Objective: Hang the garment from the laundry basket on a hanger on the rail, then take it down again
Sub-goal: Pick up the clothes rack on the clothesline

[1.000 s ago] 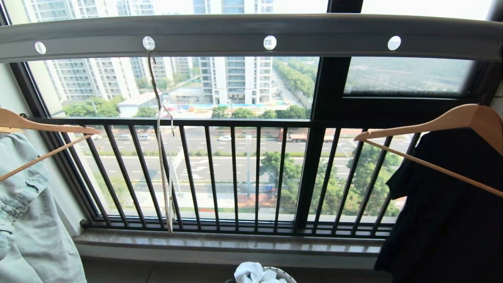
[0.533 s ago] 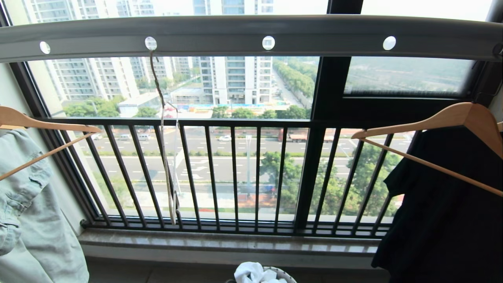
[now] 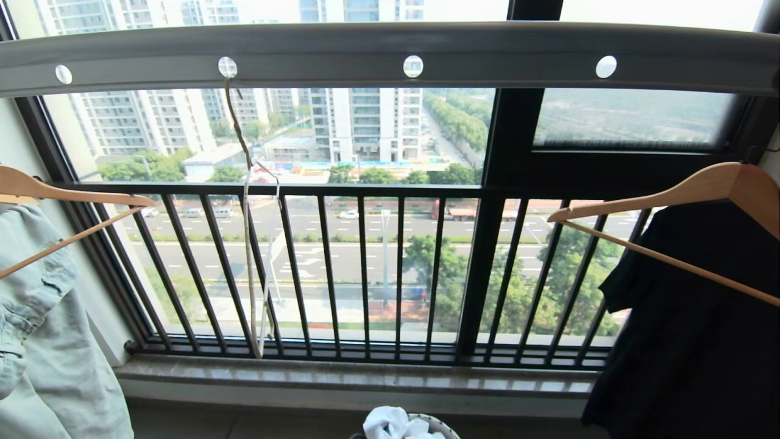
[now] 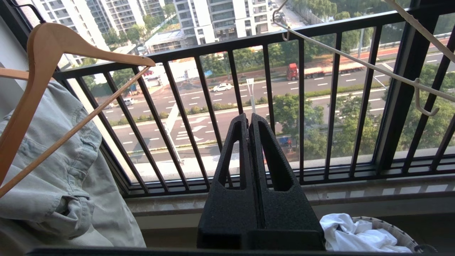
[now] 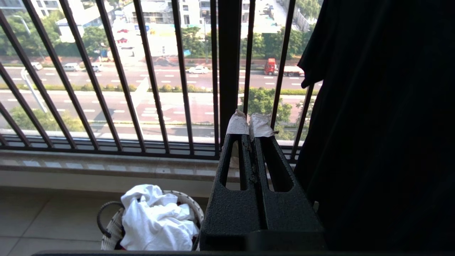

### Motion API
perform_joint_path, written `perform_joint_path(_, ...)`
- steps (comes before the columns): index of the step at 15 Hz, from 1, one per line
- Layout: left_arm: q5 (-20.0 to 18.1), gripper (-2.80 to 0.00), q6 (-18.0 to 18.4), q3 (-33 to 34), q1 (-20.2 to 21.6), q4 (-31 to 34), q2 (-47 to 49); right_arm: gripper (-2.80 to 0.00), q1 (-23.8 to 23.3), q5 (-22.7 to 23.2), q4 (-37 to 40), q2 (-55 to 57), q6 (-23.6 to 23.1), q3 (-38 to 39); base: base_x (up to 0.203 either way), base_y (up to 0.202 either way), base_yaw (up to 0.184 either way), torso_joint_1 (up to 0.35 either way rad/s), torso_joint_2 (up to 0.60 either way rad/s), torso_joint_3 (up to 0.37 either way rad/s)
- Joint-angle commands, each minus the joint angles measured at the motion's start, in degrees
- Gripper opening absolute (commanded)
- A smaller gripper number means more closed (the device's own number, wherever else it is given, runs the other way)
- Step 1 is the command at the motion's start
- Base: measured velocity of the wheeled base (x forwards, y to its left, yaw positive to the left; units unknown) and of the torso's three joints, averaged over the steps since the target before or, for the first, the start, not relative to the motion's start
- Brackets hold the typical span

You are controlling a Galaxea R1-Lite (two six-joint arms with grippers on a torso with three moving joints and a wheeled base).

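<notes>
No text, label, brand, number or sign could be read anywhere in these views. The white markings painted on the road [image 3: 304, 259] beyond the window bars [image 3: 365, 268] were arrows and lane dashes, not letters, and the vehicles there showed nothing legible. Nothing readable stood on the rail [image 3: 390, 52], the hanger [image 3: 251, 244], the laundry basket [image 5: 110, 227], the garment [image 5: 156, 218], the denim jacket [image 4: 53, 160] or the dark garment [image 3: 688, 329].
</notes>
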Motion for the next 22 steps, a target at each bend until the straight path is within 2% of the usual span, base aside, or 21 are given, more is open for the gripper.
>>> perform_joint_path(1,0.05,-2.8,-0.07,-7.03,-0.03,0.97,10.97,-2.8,0.02,0.0,0.0,0.07,0.0,0.01,0.0,0.0,0.0,0.0,0.0,0.0)
perform_joint_path(3,0.06,-2.8,-1.04,-15.01,-0.05,6.78,16.53,-2.8,0.02,0.0,0.0,0.07,0.0,0.01,0.0,0.0,0.0,0.0,0.0,0.0)
perform_joint_path(6,0.0,-2.8,-6.43,-28.0,-1.41,19.61,25.06,-2.8,0.02,0.0,0.0,0.07,0.0,0.01,0.0,0.0,0.0,0.0,0.0,0.0)
perform_joint_path(8,0.07,-2.8,-10.67,-33.36,-4.51,23.23,31.37,-2.8,0.02,0.0,0.0,0.07,0.0,0.01,0.0,0.0,0.0,0.0,0.0,0.0)
perform_joint_path(10,0.66,-2.8,-12.59,-38.52,-9.55,25.43,36.31,-2.8,0.02,0.0,0.0,0.07,0.0,0.01,0.0,0.0,0.0,0.0,0.0,0.0)
perform_joint_path(13,2.16,-2.8,-18.99,-49.39,-16.86,35.4,42.14,-2.8,0.02,0.0,0.0,0.07,0.0,0.01,0.0,0.0,0.0,0.0,0.0,0.0)
perform_joint_path(15,7.49,-2.8,-23.09,-54.84,-24.0,41.42,45.87,-2.8,0.02,0.0,0.0,0.07,0.0,0.01,0.0,0.0,0.0,0.0,0.0,0.0)
perform_joint_path(18,20.76,-2.8,-28.15,-56.84,-35.25,44.4,49.84,-2.8,0.02,0.0,0.0,0.07,0.0,0.01,0.0,0.0,0.0,0.0,0.0,0.0)
perform_joint_path(19,23.69,-2.8,-29.69,-57.21,-37.22,44.91,51.12,-2.8,0.02,0.0,0.0,0.07,0.0,0.01,0.0,0.0,0.0,0.0,0.0,0.0)
perform_joint_path(20,24.55,0.0,-30.2,-57.05,-37.78,45.03,51.08,-2.8,0.02,0.0,0.0,0.07,0.0,0.01,0.0,0.0,0.0,0.0,0.0,0.0)
perform_joint_path(22,26.88,0.0,-30.47,-57.65,-38.4,44.92,50.46,-2.8,0.02,0.0,0.0,0.07,0.0,0.01,0.0,0.0,0.0,0.0,0.0,0.0)
